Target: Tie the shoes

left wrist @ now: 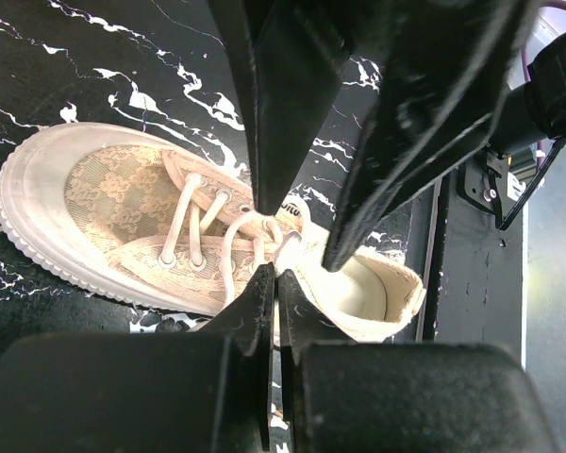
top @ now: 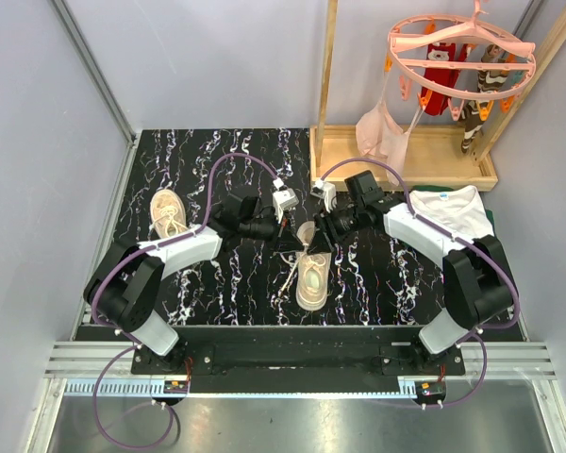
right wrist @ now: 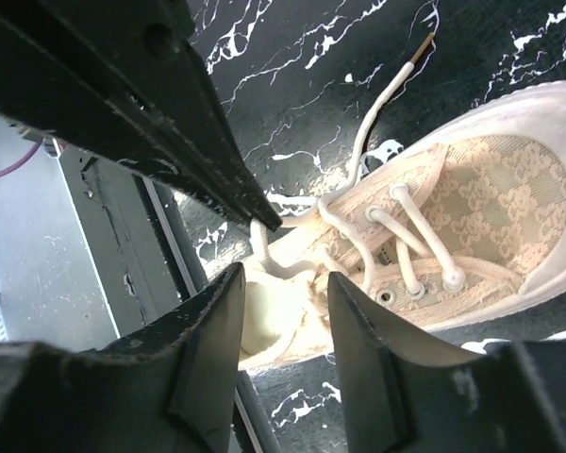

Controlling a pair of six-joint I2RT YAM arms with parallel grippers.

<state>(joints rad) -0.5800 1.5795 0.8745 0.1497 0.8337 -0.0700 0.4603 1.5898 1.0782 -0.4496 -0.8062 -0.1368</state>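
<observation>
The near shoe (top: 312, 276) lies at 6 o'clock from the left gripper (top: 290, 243), clenched at its laces (left wrist: 228, 247), and the right gripper (right wrist: 283, 278), jaws parted over them; the other shoe (top: 168, 215) sits at 9 o'clock.

The shoes (top: 313, 276) are cream with a lace pattern, laces (left wrist: 177, 222) white, table (top: 217, 283) black, veined white.

Robot lab test cell, not a home. A left arm (top: 170, 255) and a right arm (top: 434, 231) are bolted to a black base rail (top: 292, 357) at the near table edge, with purple cables (top: 245, 156) looping off them. An aluminium extrusion frame (top: 94, 71) and plain grey wall panels (top: 38, 142) box in the black marble-pattern tabletop (top: 198, 156). Staged laundry props: wooden rack (top: 325, 75), pink round peg hanger (top: 453, 40) with small garments, white T-shirt (top: 448, 208).
</observation>
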